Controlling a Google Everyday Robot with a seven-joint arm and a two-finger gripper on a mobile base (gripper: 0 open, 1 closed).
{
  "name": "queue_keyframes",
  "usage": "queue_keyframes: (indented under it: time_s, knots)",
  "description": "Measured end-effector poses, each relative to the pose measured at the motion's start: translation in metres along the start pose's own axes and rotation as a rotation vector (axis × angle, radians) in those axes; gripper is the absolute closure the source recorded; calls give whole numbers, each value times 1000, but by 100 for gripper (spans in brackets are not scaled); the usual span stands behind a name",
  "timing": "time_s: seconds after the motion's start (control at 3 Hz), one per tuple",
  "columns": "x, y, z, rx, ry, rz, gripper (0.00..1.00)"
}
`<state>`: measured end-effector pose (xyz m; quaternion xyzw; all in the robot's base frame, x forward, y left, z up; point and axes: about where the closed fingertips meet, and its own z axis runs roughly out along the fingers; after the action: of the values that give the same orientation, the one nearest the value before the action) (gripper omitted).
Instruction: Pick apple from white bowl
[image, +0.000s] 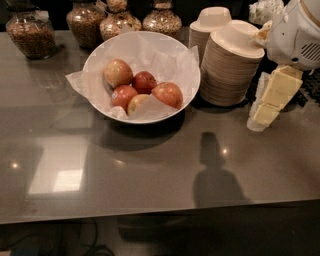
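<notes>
Apple (118, 73): palest one, yellowish-tan with a pink-red blush; back left in the white bowl (186, 92), on crinkled paper.
Writing: small sticker (116, 93) on a red apple (125, 99), unreadable.
End effector (264, 114): pale yellow, far right over the worktop (150, 165); grip state cannot be told.

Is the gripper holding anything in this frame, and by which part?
Nothing is held. The gripper hangs at the right edge beside the stacked tan bowls; the apple lies in the white bowl.
</notes>
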<state>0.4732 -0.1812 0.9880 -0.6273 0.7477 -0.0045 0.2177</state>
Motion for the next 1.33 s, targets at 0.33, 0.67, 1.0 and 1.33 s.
queue_keyframes:
  time_s: [0.33, 0.67, 1.0, 1.33]
  knots:
    - [-60, -23, 12, -18, -126, -86, 0]
    - [-107, -39, 23, -57, -227, -145, 0]
    - [-109, -41, 20, -48, -230, -145, 0]
    - [-110, -43, 23, -32, -252, -125, 0]
